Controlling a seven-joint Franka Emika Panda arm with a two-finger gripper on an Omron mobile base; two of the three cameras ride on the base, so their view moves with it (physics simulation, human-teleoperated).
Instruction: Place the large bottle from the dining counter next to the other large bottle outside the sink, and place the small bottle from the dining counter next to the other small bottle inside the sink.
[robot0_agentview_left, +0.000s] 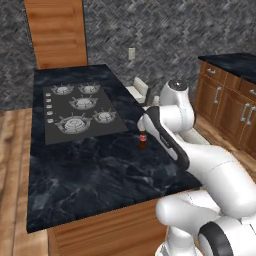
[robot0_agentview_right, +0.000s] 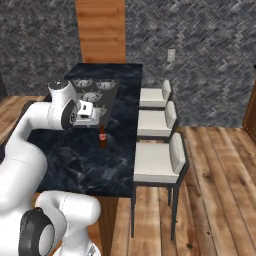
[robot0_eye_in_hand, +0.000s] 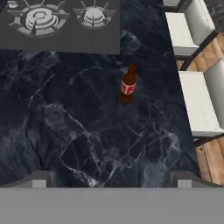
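Note:
One dark brown bottle (robot0_eye_in_hand: 127, 85) with a red label stands upright on the black marble dining counter (robot0_eye_in_hand: 65, 131), just in front of the cooktop and near the edge that faces the stools. Its size class I cannot tell, with no other bottle to compare. In the base views the bottle (robot0_agentview_left: 143, 140) (robot0_agentview_right: 103, 136) sits just below the hand. My gripper (robot0_eye_in_hand: 111, 179) is open, hovering above the counter short of the bottle, with nothing between its fingertips (robot0_eye_in_hand: 39, 179). From the right, the gripper (robot0_agentview_right: 92, 117) hangs above and to the left of the bottle.
A grey gas cooktop (robot0_agentview_left: 80, 112) (robot0_agentview_right: 95, 92) takes up the far half of the counter (robot0_agentview_left: 100, 170). Three white stools (robot0_agentview_right: 155, 160) (robot0_eye_in_hand: 197, 100) line the counter's right edge. Wooden cabinets (robot0_agentview_left: 230, 105) stand at the far right. A wood floor surrounds the island.

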